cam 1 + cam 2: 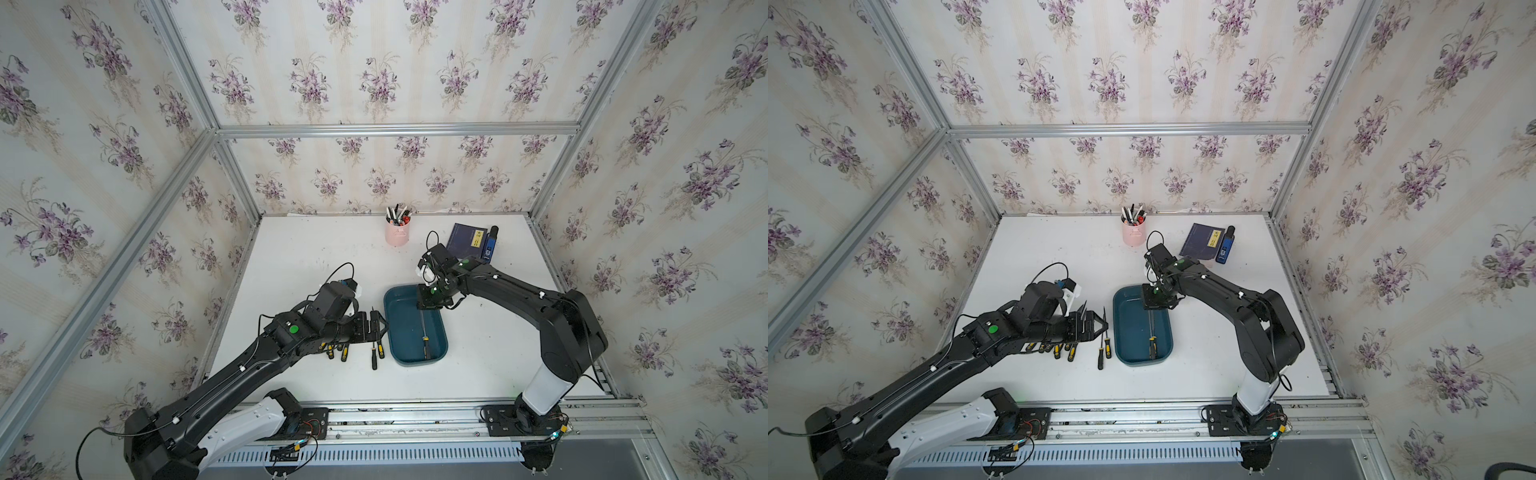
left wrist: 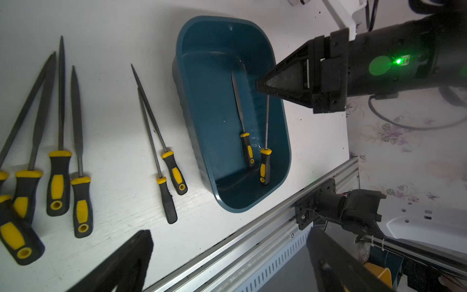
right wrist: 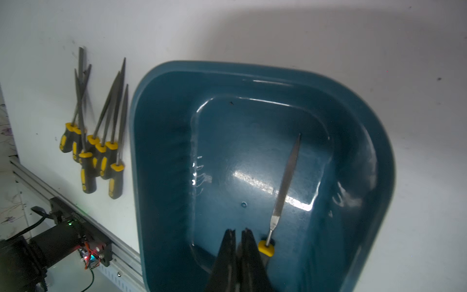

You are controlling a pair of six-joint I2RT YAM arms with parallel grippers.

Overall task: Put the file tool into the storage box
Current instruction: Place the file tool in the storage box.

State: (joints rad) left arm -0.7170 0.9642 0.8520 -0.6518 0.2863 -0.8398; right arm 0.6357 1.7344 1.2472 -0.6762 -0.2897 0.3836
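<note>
- Over the far end of the storage box [image 1: 399, 332], the right tool [image 2: 260, 84] is clenched on the thin shaft of a round file [image 2: 265, 161], whose handle rests low inside the box.
- Beside it, a flat file [image 3: 284, 187] lies on the box floor.
- Left of the box, the left tool [image 1: 370, 326] hangs released above loose files [image 2: 161, 141] on the counter [image 1: 498, 353].
</note>
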